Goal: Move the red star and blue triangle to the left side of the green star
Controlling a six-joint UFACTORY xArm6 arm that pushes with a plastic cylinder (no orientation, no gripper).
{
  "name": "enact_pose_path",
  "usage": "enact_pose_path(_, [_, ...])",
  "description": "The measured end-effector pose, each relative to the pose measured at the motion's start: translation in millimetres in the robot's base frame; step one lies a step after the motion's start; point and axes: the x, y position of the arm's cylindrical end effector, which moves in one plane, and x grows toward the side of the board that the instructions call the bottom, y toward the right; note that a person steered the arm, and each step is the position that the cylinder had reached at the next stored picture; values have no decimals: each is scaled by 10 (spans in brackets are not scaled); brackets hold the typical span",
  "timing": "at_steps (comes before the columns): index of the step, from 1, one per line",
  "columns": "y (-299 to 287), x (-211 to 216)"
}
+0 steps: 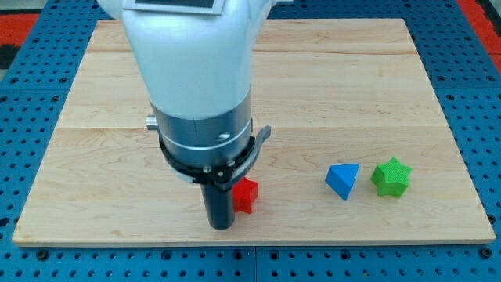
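My tip, a bare rod with no claw to open or close, sits low in the frame touching the red star's left, with the blue triangle and green star far right.

Pale, smooth wooden board; blocks look like matt plastic.

Bright even light, sharp focus, faint soft shadows, no glare
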Motion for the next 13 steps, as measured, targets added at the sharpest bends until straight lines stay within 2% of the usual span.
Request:
enact_pose_path(2, [-102, -214])
enact_pose_path(3, [-459, -280])
enact_pose_path(5, [-424, -495])
enact_pose_path(13, [1246, -478])
